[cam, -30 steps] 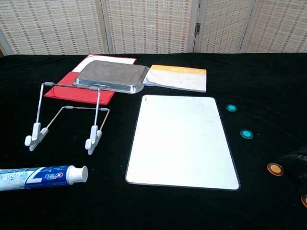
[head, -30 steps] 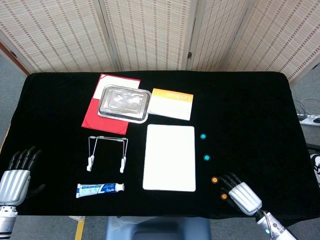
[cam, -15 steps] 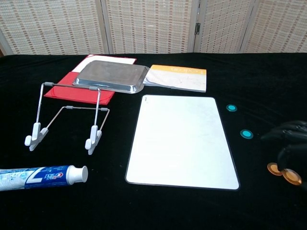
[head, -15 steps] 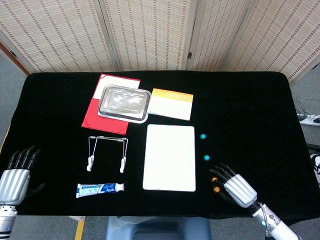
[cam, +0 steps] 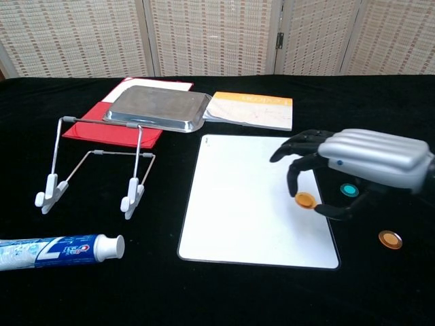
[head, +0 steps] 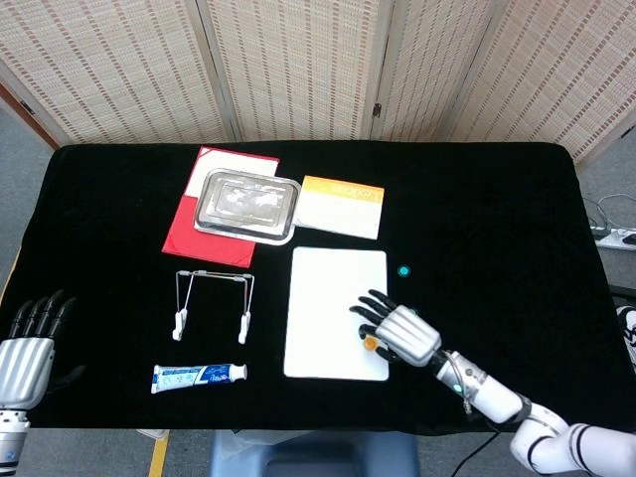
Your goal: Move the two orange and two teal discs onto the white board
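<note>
Black cloth covers the tabletop [cam: 81, 285], where an orange disc [cam: 305, 200] is pinched under the right hand [cam: 353, 163] above the white board [cam: 251, 204], and it is best lowered flat before release.

Bright, even overhead light, both views sharp.
Black cloth [head: 497, 199] swallows shadows; soft glare on the far metal tray [cam: 156, 107] and white board [cam: 251, 204].
</note>
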Controlling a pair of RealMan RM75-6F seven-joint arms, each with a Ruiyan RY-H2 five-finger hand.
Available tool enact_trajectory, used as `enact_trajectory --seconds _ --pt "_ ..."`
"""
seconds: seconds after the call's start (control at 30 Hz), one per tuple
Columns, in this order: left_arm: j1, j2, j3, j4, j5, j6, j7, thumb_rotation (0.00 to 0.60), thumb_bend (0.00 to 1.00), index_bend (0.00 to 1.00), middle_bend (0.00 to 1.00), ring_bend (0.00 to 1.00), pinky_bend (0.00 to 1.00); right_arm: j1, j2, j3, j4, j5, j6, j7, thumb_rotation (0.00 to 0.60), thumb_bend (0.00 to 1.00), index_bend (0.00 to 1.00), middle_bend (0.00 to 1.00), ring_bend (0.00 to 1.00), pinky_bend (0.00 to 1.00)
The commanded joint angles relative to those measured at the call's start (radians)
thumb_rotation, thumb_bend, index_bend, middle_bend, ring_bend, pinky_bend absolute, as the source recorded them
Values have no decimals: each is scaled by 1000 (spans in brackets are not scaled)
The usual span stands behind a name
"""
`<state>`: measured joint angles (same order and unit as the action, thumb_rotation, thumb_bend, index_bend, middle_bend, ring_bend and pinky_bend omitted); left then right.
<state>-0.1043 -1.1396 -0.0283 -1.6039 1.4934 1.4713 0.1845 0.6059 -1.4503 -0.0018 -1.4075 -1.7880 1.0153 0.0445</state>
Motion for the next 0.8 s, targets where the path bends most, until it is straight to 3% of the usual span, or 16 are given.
enact_trajectory --seconds 0.03,0.17,0.33,0.5,0.6,0.8 --pt "-1 0 -1 3 -2 -2 -2 600 146 3 0 5 0 51 -58 31 4 33 -62 -40 600 448 521 157 55 0" --pt "-1 1 -2 8 -3 -3 -7 600 146 3 0 5 0 87 -97 35 6 49 -105 -65 600 448 496 153 49 0" --pt "-5 -5 -2 18 -4 -10 -12 600 146 4 0 5 0 106 -101 25 -19 69 -135 -118 600 448 270 133 24 0" --pt "-10 -12 -3 28 1 -14 -20 600 146 3 0 5 0 71 -59 14 -51 100 -88 -154 600 448 117 117 20 0" --pt "-12 -13 -4 32 6 -13 -26 600 145 3 0 5 0 26 -25 -7 -56 100 -17 -151 600 448 121 117 28 0" --pt "-17 -17 -3 32 14 -15 -26 600 146 3 0 5 0 -73 41 -90 -34 98 83 -99 600 448 315 134 30 0"
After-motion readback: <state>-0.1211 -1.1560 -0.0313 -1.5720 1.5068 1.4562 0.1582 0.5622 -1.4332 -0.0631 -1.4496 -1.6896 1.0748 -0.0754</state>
